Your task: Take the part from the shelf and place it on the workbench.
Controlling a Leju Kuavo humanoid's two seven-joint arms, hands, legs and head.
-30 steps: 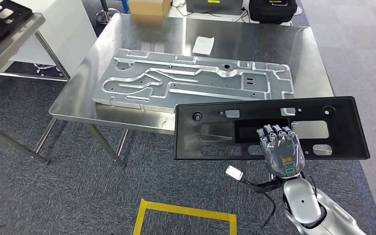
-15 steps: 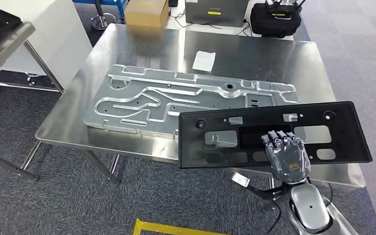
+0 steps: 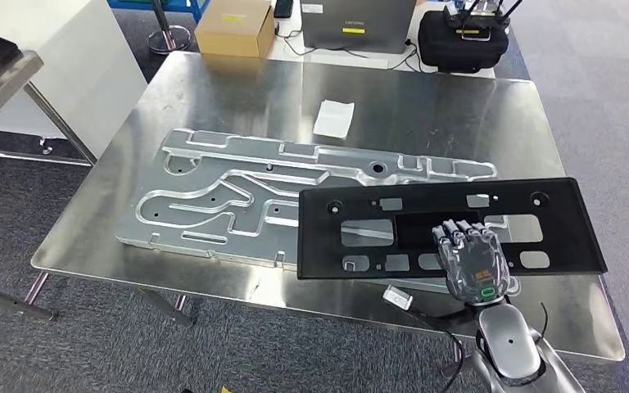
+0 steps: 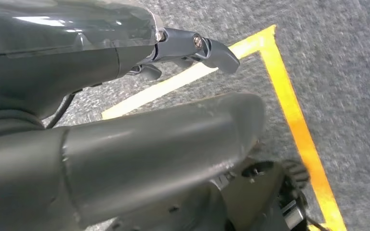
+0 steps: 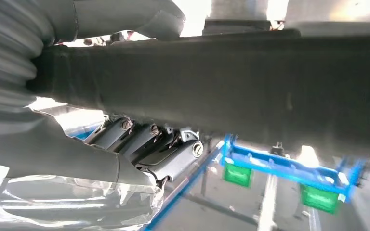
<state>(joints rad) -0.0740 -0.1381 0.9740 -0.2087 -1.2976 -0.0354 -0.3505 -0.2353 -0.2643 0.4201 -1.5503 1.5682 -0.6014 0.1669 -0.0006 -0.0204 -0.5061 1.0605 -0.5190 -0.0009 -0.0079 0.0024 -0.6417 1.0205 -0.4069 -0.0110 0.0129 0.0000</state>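
A: Gripping the part's near edge — dark fingers (image 3: 461,232) hooked over the top face, right hand (image 3: 473,264) wrapped in clear plastic, thumb under the panel.

B: And the part (image 3: 450,225) itself?

A: Flat black rect. panel, long side running left-right, held tilted, far edge raised. Cut-outs all over: big rect. window mid, smaller slots along the near edge, round holes near the corners. Seen edge-on in the right wrist view as a dark bar (image 5: 212,91) clamped betw. thumb and fingers (image 5: 149,144).

B: Where, rel. to the workbench?

A: Over the right near portion of the steel workbench (image 3: 237,90), overlapping the right end of the grey machined plate (image 3: 237,201) lying there. Touching or just above — can't tell.

B: Left hand?

A: Dark finger (image 4: 202,48) seen over grey carpet w/ yellow floor tape (image 4: 289,101); spread open.

B: Other stuff?

A: White slip (image 3: 333,117) on the bench beyond the plate. Cardboard box (image 3: 233,24) and black case (image 3: 463,37) past the far edge.
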